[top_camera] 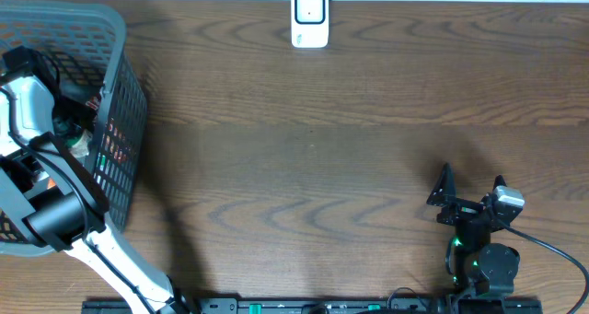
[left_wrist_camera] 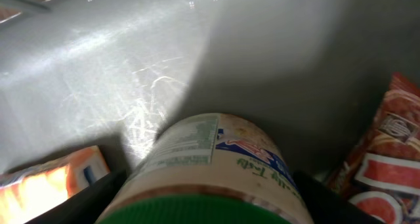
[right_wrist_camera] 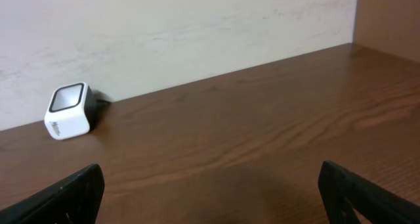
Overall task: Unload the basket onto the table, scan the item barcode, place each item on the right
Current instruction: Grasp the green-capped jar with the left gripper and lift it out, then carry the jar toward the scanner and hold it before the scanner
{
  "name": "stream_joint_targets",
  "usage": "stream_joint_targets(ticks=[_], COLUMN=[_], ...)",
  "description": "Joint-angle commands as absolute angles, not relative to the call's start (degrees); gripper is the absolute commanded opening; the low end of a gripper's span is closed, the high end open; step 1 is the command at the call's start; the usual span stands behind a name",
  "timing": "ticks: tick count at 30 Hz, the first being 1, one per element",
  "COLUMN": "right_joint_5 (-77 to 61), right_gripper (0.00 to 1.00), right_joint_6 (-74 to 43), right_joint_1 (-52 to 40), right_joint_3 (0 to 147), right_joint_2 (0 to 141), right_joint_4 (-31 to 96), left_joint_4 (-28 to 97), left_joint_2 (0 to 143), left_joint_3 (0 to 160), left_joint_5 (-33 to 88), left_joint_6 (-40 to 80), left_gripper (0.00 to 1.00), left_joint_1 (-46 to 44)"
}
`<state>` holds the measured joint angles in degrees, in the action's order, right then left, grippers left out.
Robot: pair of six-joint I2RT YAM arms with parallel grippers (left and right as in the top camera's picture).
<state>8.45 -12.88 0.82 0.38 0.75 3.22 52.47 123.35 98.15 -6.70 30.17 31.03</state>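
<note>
The item is a pale jar [left_wrist_camera: 210, 152] with a green lid and a printed label, standing inside the grey basket [top_camera: 121, 38] at the table's left end. My left gripper [left_wrist_camera: 210, 207] reaches down into the basket, its black fingers [left_wrist_camera: 98, 194] pressed against both sides of the jar just below the lid. From overhead the arm hides most of the jar. The white barcode scanner [top_camera: 310, 17] stands at the table's far edge, also visible in the right wrist view as the scanner [right_wrist_camera: 67, 110]. My right gripper [top_camera: 471, 192] rests open and empty at the front right.
Other packets lie beside the jar in the basket: an orange pack [left_wrist_camera: 46, 184] on its left and a red pack [left_wrist_camera: 387, 165] on its right. The basket's grey wall [left_wrist_camera: 131, 66] rises just behind the jar. Bare wooden table [top_camera: 313, 167] stretches between basket, scanner and right arm.
</note>
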Motion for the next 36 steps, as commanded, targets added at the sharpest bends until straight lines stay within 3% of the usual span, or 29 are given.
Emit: stream_joint_targets(ticks=[1,11,19,25,30,36], right_joint_5=[8.7,8.7,8.7,8.7,8.7,8.7], right_gripper=[0.99,0.99,0.99,0.99,0.99,0.99], right_joint_6=[-12.1,-12.1,-12.1,-12.1,-12.1,-12.1], right_joint_1=[0.3,0.3,0.3,0.3,0.3,0.3], right_joint_3=[0.3,0.3,0.3,0.3,0.3,0.3], right_joint_2=[0.8,0.8,0.8,0.8,0.8,0.8], right_joint_4=[3.4,3.4,3.4,3.4,3.4,3.4], left_joint_4=[52.6,55.4,56.7,55.5,54.9,54.9], left_joint_2=[124.6,114.9,95.0,77.6,70.2,72.2], left_joint_3=[97.7,101.4,101.4,101.4,101.4,100.9], left_joint_5=[-7.1,-7.1,-4.0,6.8,17.0,17.1], left_joint_6=[30.7,28.8,28.8,28.9,29.9,29.7], left_gripper=[0.69,0.68,0.68,0.68,0.68,0.68], left_joint_1=[31.2,31.2,31.2,30.4,22.5,1.9])
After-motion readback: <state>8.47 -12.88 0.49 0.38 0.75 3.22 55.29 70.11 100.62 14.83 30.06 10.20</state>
